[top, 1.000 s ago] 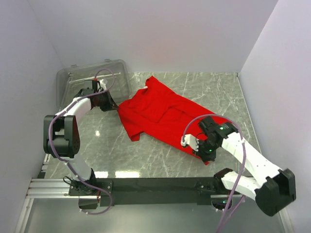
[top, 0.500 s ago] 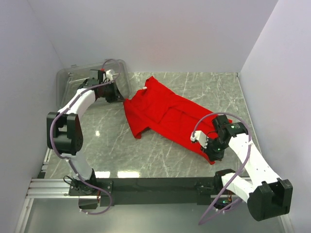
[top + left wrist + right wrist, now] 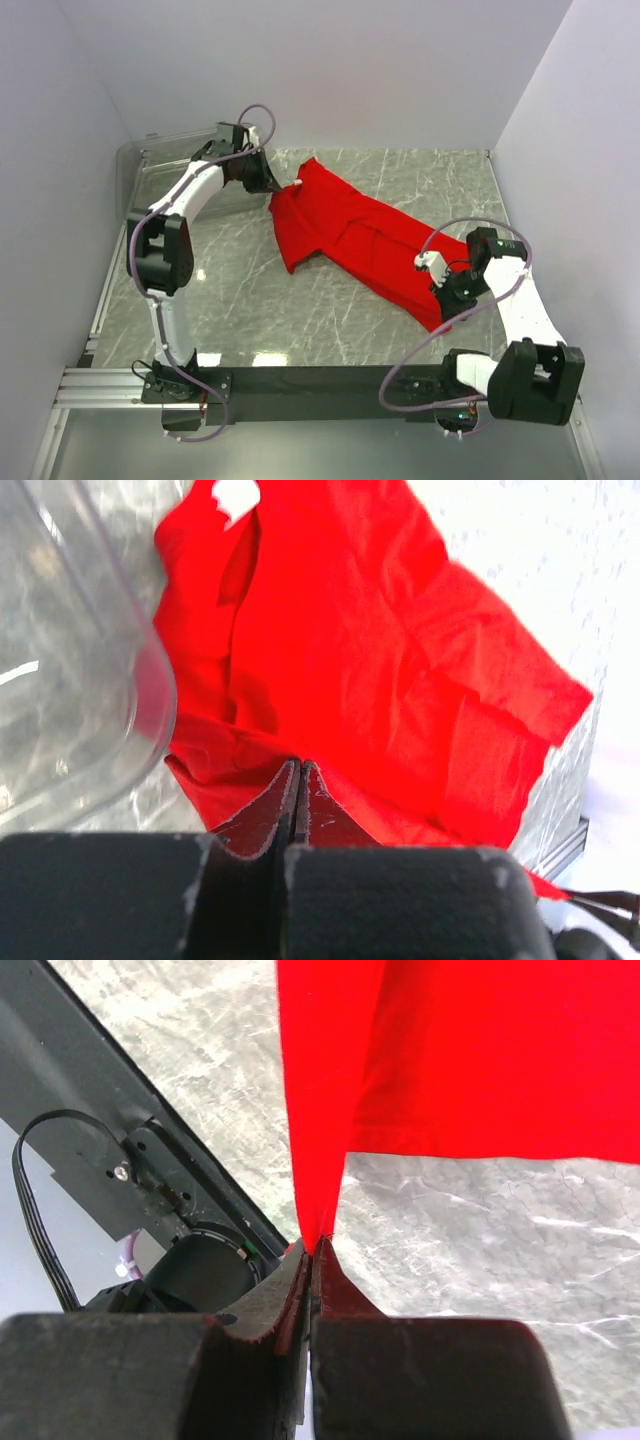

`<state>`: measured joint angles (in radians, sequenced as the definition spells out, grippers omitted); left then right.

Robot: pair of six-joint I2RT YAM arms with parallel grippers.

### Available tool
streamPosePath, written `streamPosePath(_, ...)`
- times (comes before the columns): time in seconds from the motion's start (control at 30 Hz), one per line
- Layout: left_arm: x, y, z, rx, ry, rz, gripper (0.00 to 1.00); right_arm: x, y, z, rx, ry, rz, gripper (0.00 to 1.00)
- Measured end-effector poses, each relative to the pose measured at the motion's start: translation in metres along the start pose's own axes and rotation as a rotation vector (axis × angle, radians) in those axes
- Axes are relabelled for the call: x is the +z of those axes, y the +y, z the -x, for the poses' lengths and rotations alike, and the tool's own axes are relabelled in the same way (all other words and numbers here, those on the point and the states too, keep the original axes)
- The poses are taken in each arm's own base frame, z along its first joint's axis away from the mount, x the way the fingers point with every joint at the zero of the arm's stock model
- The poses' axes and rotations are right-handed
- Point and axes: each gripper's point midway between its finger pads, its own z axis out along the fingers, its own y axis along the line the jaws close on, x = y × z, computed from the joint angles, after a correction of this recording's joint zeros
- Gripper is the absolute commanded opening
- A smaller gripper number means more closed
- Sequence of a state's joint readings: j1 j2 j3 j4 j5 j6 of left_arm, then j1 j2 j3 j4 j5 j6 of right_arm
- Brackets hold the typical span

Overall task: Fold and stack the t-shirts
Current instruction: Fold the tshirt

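One bright red t-shirt [image 3: 350,230] lies stretched slantwise across the marble table, from back left to front right. My left gripper [image 3: 272,188] is shut on its back-left edge beside the clear bin; in the left wrist view the jaws [image 3: 298,770] pinch red cloth [image 3: 350,660]. My right gripper [image 3: 447,300] is shut on the shirt's front-right corner. In the right wrist view the jaws [image 3: 318,1245] hold a taut strip of the red cloth [image 3: 460,1050] lifted off the table. A white neck label [image 3: 235,495] shows at the collar.
A clear plastic bin [image 3: 160,170] stands at the back left, its rounded corner [image 3: 120,680] close to my left gripper. White walls close the table on three sides. The black base rail [image 3: 320,380] runs along the near edge.
My left gripper has moved back and to the right with the shirt edge. My right gripper has moved right with the corner. The shirt is pulled further right.
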<state>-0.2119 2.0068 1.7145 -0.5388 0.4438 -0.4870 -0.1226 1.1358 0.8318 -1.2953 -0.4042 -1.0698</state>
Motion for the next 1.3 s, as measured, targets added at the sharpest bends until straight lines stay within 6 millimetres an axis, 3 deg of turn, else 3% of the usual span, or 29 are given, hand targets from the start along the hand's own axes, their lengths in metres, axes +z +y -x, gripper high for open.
streamPosePath(0.2,0.022,-0.008,0.019,-0.029,-0.019,0.010,0.01,0.003,-0.009,-0.006,0.087,-0.013,0.025,0.00)
streamPosePath(0.57,0.060,-0.002,0.023,-0.102,0.003,0.051,0.01,0.008,-0.036,-0.006,0.231,-0.035,0.063,0.00)
streamPosePath(1.03,0.063,0.001,0.032,-0.140,-0.039,0.082,0.01,0.015,-0.080,0.006,0.357,-0.045,0.079,0.00)
streamPosePath(1.3,0.064,0.003,0.036,-0.136,-0.056,0.093,0.01,0.027,-0.086,0.003,0.418,-0.023,0.104,0.00)
